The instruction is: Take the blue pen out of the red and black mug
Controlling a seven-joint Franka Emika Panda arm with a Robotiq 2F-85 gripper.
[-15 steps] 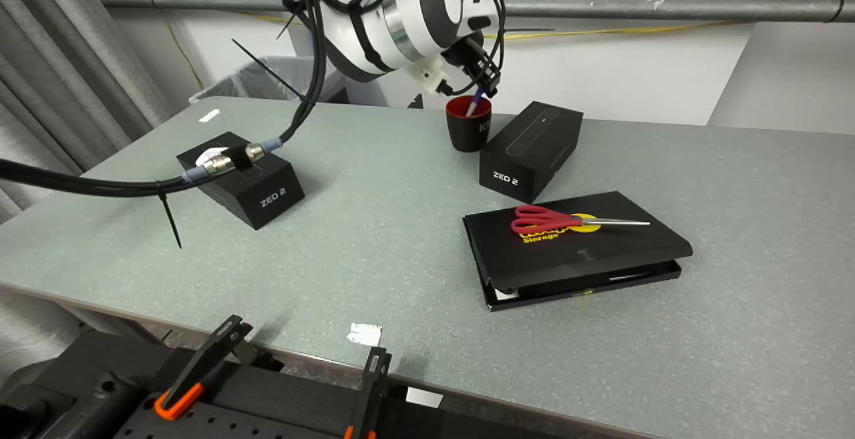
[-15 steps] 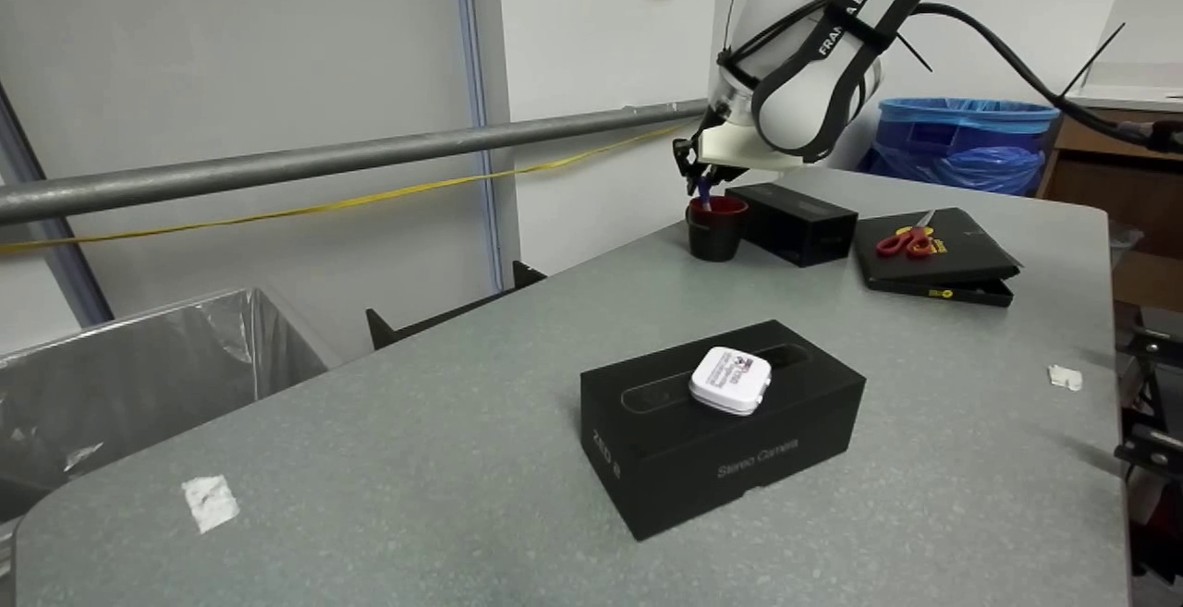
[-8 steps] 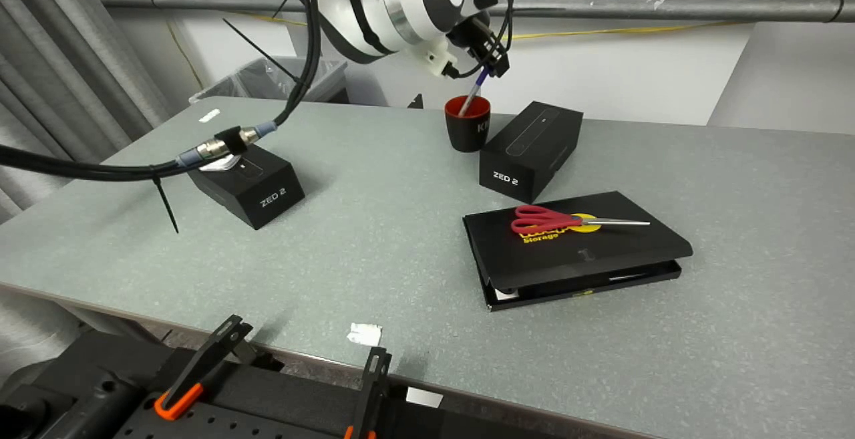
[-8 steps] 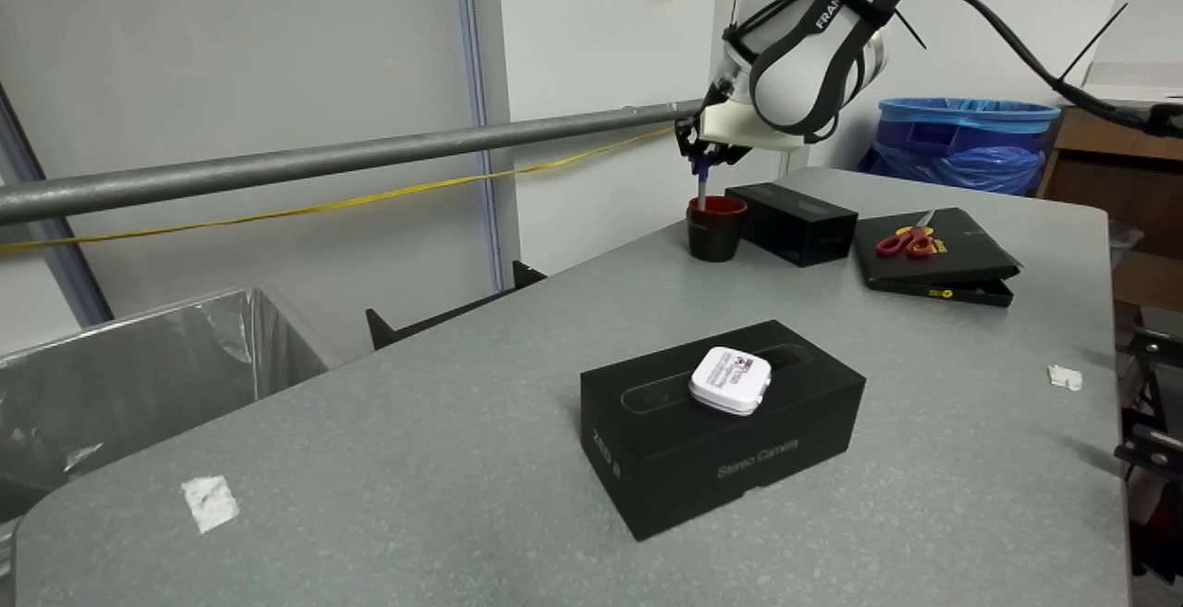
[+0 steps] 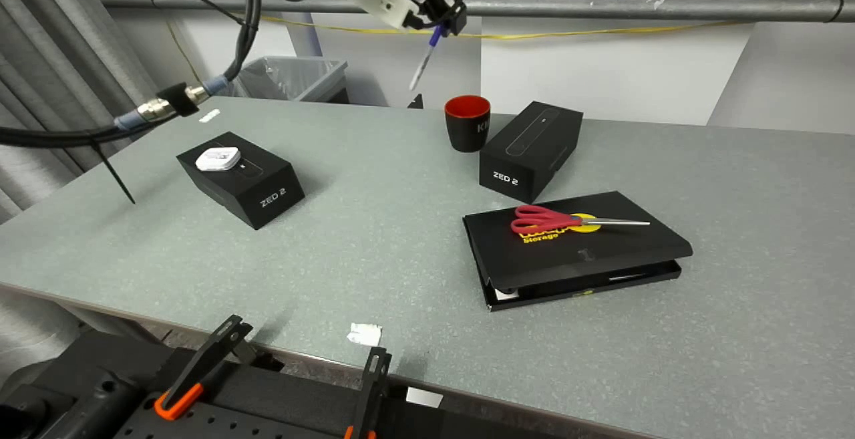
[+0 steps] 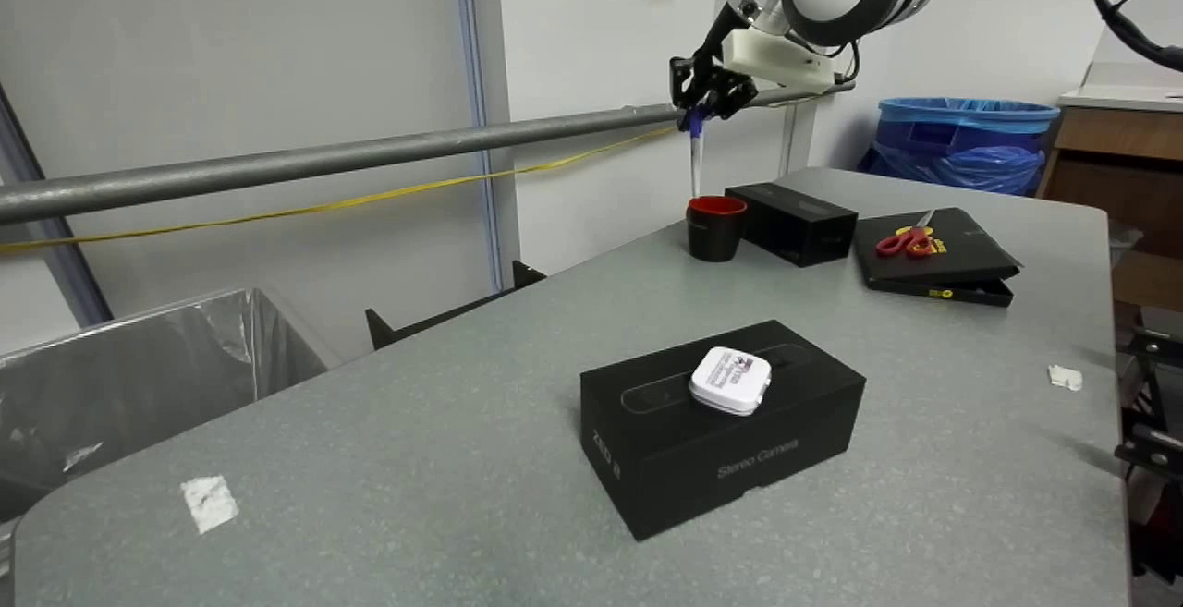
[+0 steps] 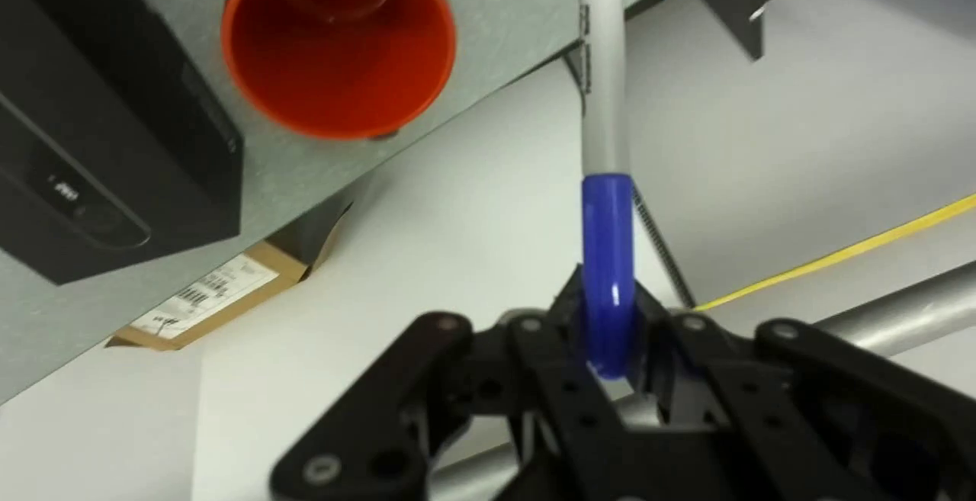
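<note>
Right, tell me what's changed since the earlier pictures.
The gripper has risen and, in an exterior view, shifted toward the picture's left, lifting the blue pen clear of the mug. The pen stays clamped; nothing was let go. The mug, the ZED 2 box beside it, the scissors and the white case stayed put.

In my wrist view, here's my pincer, blurred, bottom edge slicing it; the blue pen runs off the top, tip unseen; in an exterior view, lettering on the mug curves out of sight.
</note>
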